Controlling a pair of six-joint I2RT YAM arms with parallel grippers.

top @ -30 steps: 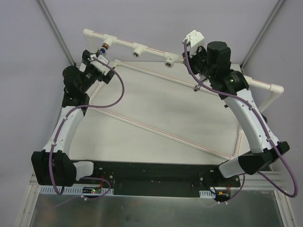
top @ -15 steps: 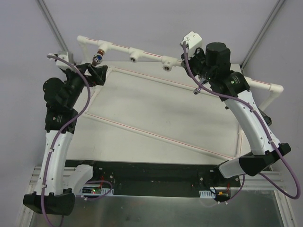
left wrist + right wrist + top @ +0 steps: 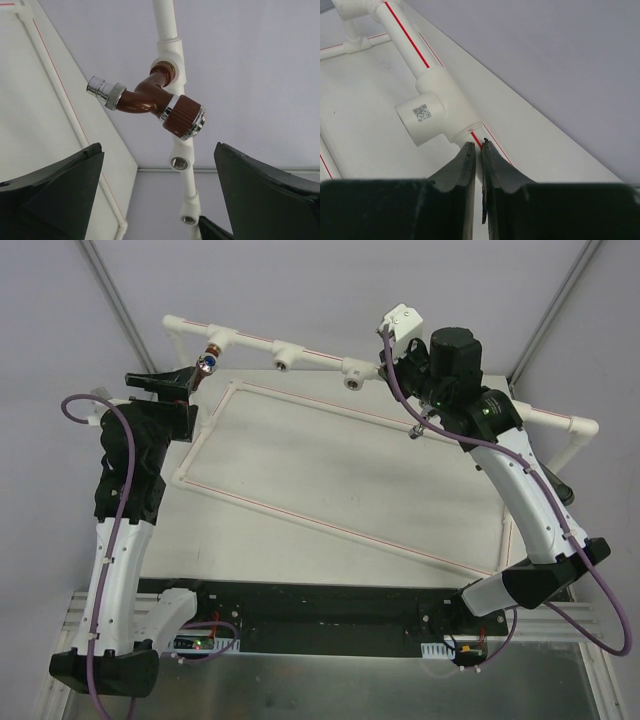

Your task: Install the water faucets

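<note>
Above the table [image 3: 330,470] the reddish-brown faucet [image 3: 150,97] is seated in the pipe rail [image 3: 255,338], so the left gripper [image 3: 157,147] is spread beside it; the right gripper [image 3: 478,145] is pressed together.

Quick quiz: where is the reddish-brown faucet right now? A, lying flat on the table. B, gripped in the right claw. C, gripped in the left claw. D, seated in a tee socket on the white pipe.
D: the reddish-brown faucet sits with its end in the brass-ringed socket of a white tee fitting, while the left claw stands open, its fingers well apart on either side and not touching it.
</note>
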